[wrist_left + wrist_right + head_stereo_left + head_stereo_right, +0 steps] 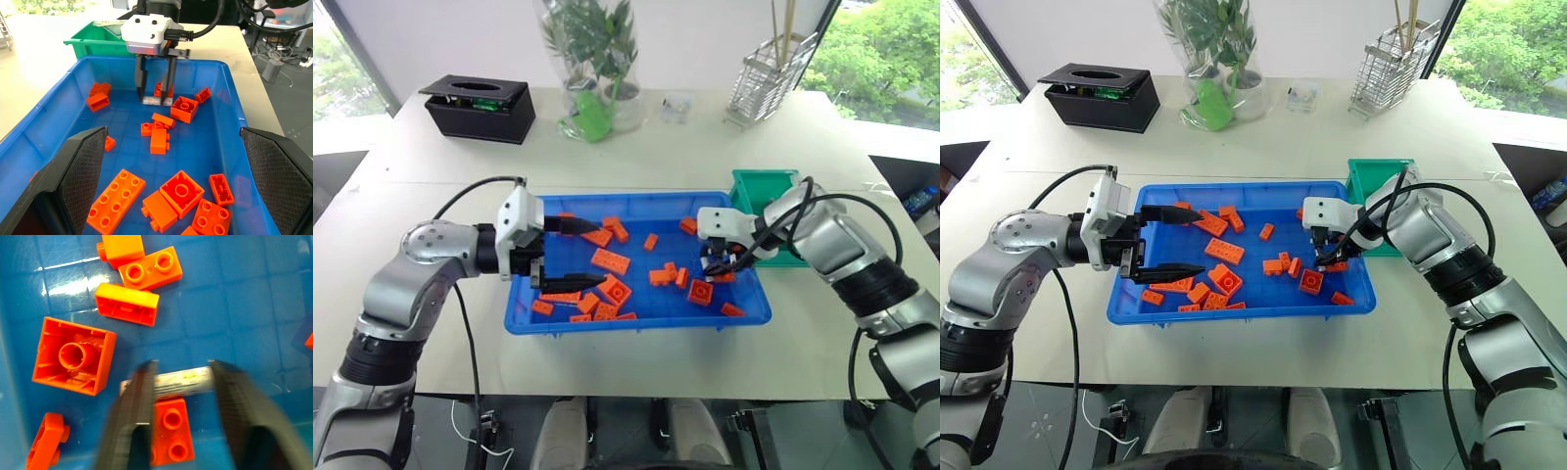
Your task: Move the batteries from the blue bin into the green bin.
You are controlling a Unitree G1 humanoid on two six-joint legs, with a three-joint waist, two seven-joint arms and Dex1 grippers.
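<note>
Silver-grey battery point(182, 381): you have it lying flat on the floor of the blue bin point(636, 323), near the bin's right end. Its long axis runs crosswise between the two black fingers of your right pincer point(155, 95), one end poking out past one finger. An orange brick point(171, 431) lies just beside it.

Right pincer: points steeply down into the bin, fingers closing in on the battery's sides, not yet grasping it where it rests on the bin floor.

Left pincer point(570, 253): you hold it near level over the bin's left end, pointing right, fingers spread wide, released, nothing between them.

Blue bin: sits mid-bench, long side across your view. Orange bricks are scattered over its floor, among them a large square one point(184, 108) close to the battery and a long flat one point(116, 199) nearer the left pincer.

Green bin point(759, 186): stands touching or just beside the blue bin's far right corner, behind your right arm.

Bench point(656, 147), far side: black box point(478, 108) at left, potted plant point(592, 59) at centre, wire basket point(769, 83) at right.
</note>
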